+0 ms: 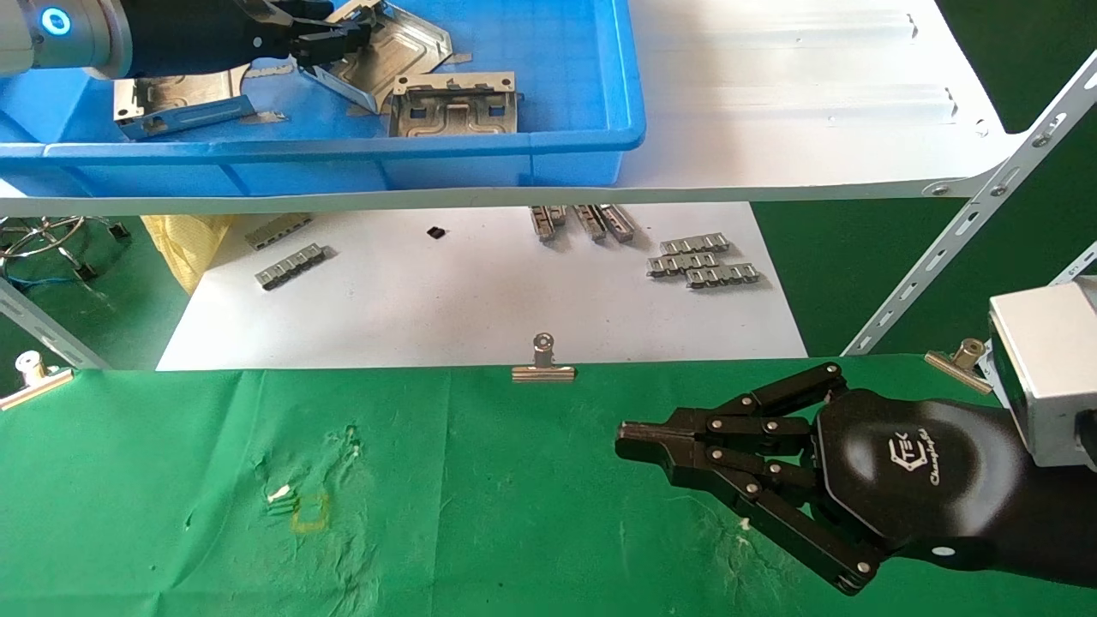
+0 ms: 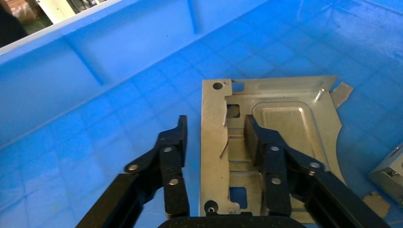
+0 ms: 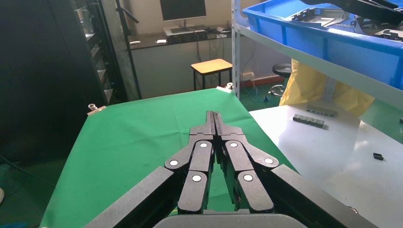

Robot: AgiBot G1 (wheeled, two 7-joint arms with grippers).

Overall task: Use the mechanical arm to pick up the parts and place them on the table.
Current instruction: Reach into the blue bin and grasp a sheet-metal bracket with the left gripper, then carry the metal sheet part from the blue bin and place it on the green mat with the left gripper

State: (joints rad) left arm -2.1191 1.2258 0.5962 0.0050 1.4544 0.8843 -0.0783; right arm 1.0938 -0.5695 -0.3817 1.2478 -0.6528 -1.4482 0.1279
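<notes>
Left gripper (image 2: 214, 137), jaws released, is straddling a metal tray's (image 2: 280, 118) raised edge in the blue bin (image 2: 95, 61); closing squarely should prevent slipping. Right gripper (image 1: 630, 441), clenched empty, is hovering over the green table (image 1: 171, 514).

Blue bin (image 1: 548, 137) on white shelf (image 1: 814, 111), ribbed strips (image 1: 703, 260) (grey), binder clip (image 1: 543, 364)

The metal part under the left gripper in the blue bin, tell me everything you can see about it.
The part is a silver stamped sheet-metal tray with a raised rounded-rectangle embossing, square cutouts, round corner holes and an upturned edge. It lies in the blue bin. The left gripper is open and straddles that upturned edge, one finger over the bin floor, the other over the tray; contact cannot be told.
</notes>
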